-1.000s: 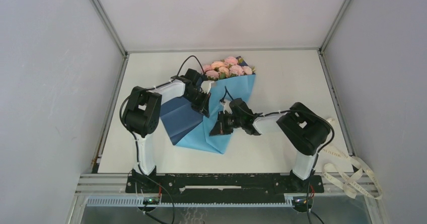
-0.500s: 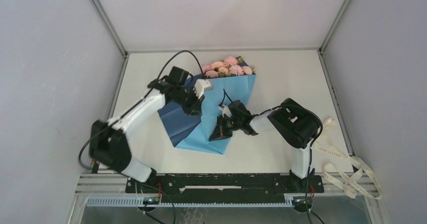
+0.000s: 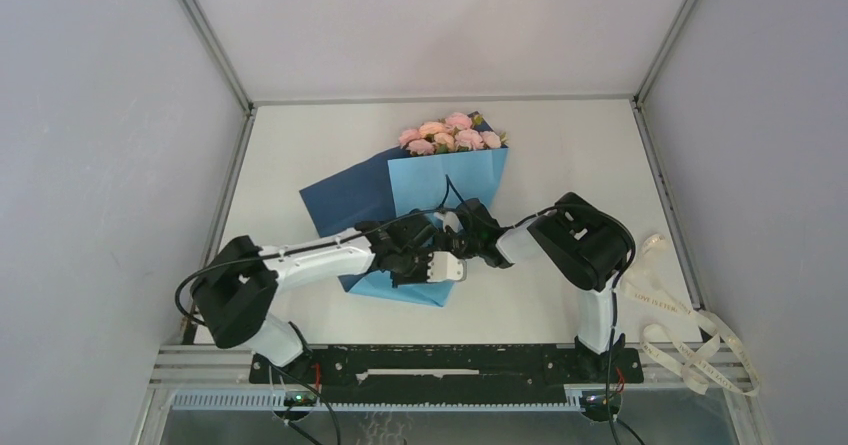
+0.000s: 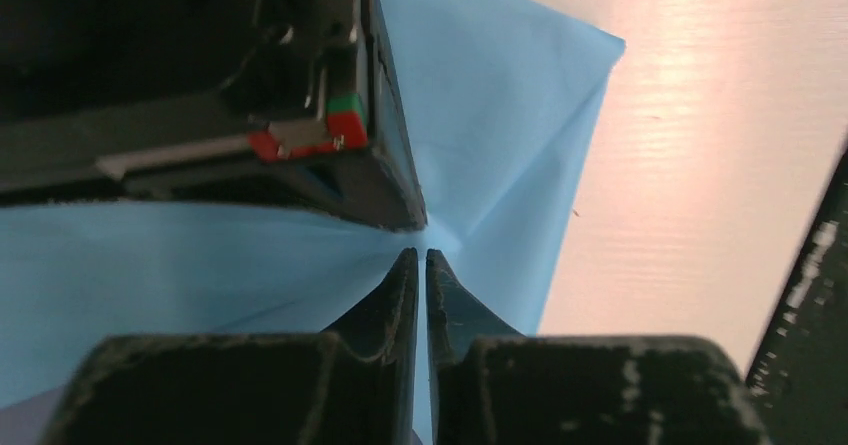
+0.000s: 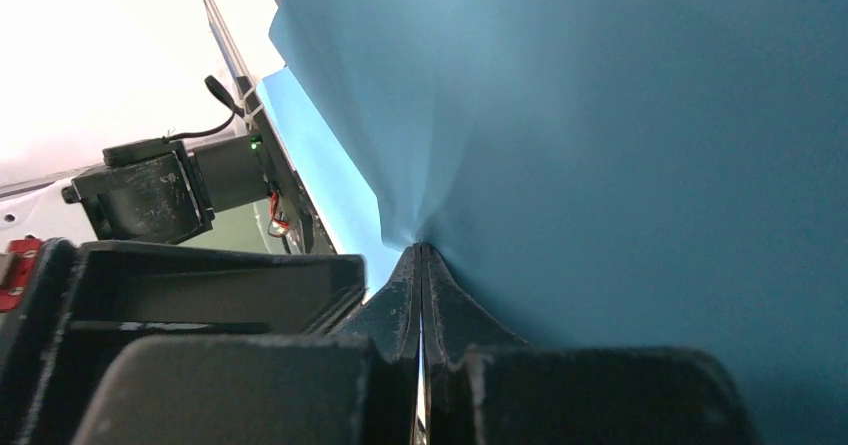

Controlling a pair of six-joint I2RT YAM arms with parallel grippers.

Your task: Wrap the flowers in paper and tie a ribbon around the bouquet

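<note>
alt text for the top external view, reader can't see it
Two robot arms meet at the near, narrow end of a light-blue paper folded over pink roses, only the right gripper pinching the paper. A cream ribbon lies untouched past the right edge of the table.

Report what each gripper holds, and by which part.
The left gripper holds nothing; the right gripper holds the thin light-blue and navy paper sheet: it pinches a puckered fold of its light-blue face near the wrap's narrow end.
</note>
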